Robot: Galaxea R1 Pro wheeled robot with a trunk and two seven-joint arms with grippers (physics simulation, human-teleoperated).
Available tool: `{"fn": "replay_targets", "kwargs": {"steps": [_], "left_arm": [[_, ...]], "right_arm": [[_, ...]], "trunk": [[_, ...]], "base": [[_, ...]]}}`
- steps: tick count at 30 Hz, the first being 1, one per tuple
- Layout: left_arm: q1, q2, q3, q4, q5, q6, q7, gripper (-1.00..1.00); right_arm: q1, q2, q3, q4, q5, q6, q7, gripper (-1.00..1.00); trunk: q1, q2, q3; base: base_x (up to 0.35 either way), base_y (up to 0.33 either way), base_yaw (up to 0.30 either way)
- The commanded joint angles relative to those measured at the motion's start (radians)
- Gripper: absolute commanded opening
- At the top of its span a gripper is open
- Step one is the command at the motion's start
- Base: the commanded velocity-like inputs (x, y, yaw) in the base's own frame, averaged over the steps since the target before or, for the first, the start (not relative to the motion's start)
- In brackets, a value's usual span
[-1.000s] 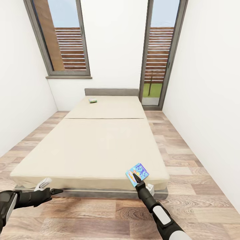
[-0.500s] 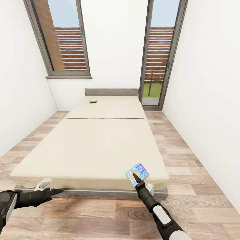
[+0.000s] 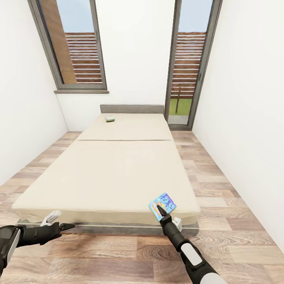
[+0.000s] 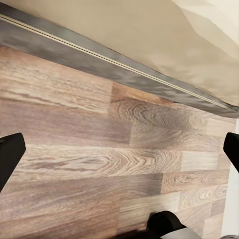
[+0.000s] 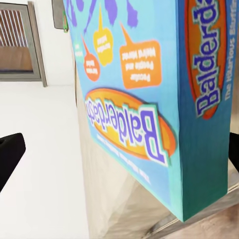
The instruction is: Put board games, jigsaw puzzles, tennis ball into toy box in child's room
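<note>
The right gripper is gripping the blue board game's six o'clock edge over the bed; left gripper released.

Bed: low single, plain beige mattress, dark grey frame, low grey headboard. Blue board game was held tilted at the near right corner of the mattress, printed "Balderdash" with orange and yellow bubbles. Second board game, small and greenish, lay flat up by the headboard, well apart from the first.
</note>
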Motion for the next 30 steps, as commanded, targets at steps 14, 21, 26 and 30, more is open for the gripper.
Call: {"fn": "replay_targets", "kwargs": {"steps": [14, 21, 26, 30], "left_arm": [[-0.001, -0.006, 0.004, -0.001, -0.012, 0.006, -0.009, 1.0], [-0.001, -0.007, 0.004, -0.001, -0.012, 0.006, -0.008, 1.0], [-0.001, -0.007, 0.004, -0.001, -0.012, 0.004, -0.008, 1.0], [-0.001, -0.007, 0.004, -0.001, -0.012, 0.002, -0.009, 1.0]], "right_arm": [[-0.001, 0.001, -0.005, 0.0, -0.01, 0.011, 0.005, -1.0], [-0.001, 0.001, -0.005, 0.0, -0.01, 0.011, 0.007, -1.0], [-0.001, 0.001, -0.004, 0.0, -0.01, 0.011, 0.007, -1.0], [-0.001, 0.001, -0.004, 0.0, -0.01, 0.01, 0.007, -1.0]], "trunk": [[0.0, 0.0, -0.001], [0.0, 0.0, -0.001], [0.0, 0.0, -0.001], [0.0, 0.0, -0.001]], "base": [[-0.039, 0.0, 0.0], [-0.013, 0.0, 0.0], [0.0, 0.0, 0.0], [0.0, 0.0, 0.0]]}}
